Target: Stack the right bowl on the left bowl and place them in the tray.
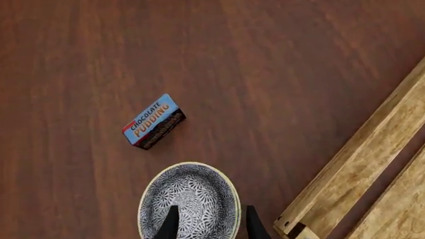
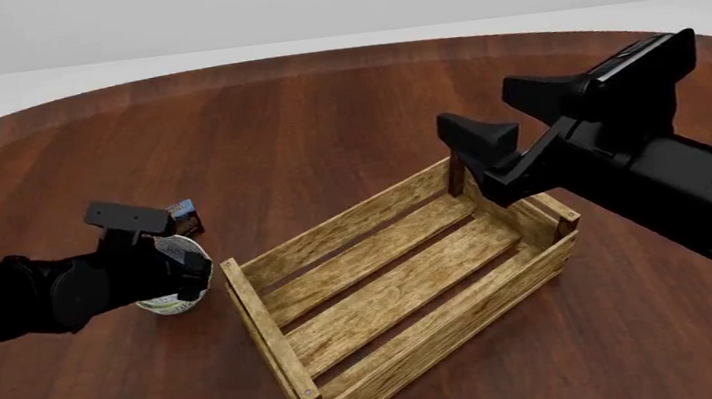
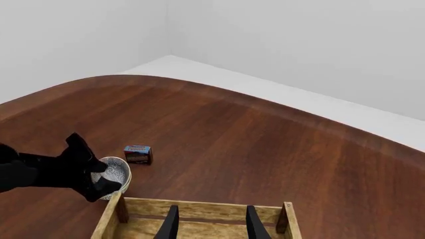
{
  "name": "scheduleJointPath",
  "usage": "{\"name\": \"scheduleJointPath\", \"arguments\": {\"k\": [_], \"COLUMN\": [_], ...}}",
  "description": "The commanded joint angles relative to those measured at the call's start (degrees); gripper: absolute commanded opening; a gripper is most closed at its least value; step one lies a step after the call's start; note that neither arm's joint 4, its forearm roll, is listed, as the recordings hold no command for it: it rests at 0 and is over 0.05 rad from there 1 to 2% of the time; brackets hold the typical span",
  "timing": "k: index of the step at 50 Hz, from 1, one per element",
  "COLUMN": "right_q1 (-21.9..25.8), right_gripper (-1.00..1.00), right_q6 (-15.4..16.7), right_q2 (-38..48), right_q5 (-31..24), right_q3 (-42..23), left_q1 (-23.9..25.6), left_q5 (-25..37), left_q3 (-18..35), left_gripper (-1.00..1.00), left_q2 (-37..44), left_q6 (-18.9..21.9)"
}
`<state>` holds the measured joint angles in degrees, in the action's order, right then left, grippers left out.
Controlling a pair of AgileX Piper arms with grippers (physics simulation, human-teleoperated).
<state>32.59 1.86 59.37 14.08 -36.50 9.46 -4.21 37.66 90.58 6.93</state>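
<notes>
One bowl (image 1: 189, 199) with a black-and-white patterned inside and a cream rim stands on the table just left of the tray (image 2: 434, 352); it also shows as bowl (image 2: 163, 300) and bowl (image 3: 115, 171). I cannot tell whether it is one bowl or two nested. My left gripper (image 1: 212, 226) is open and straddles the bowl's rim on the tray side, one finger inside and one outside. The right gripper (image 3: 211, 224) is open and empty, hovering above the tray's far right corner. The tray is empty.
A small blue and red chocolate pudding box (image 1: 154, 121) lies on the table just beyond the bowl, also visible as the box (image 2: 185, 217). The tray's corner post (image 1: 292, 226) is close beside the left gripper. The wood table (image 2: 319, 113) spreads behind.
</notes>
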Motion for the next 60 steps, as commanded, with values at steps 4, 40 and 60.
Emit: {"name": "scheduleJointPath", "arguments": {"k": [4,40,60], "right_q1": [0.04,0.08,0.06], "right_gripper": [1.0,1.0,1.0], "right_q6": [0.01,0.07,0.07], "right_q2": [-0.16,0.09,-0.2], "right_q5": [-0.09,0.11,0.07], "right_q3": [0.03,0.1,0.18], "left_q1": [0.83,2.58,2.18], "left_q5": [-2.5,-8.85,-5.98], "left_q3": [-0.21,-1.7,-1.99], "left_gripper": [1.0,1.0,-1.0], "left_q2": [3.99,13.15,7.15], "left_q6": [-1.02,-5.16,-5.55]}}
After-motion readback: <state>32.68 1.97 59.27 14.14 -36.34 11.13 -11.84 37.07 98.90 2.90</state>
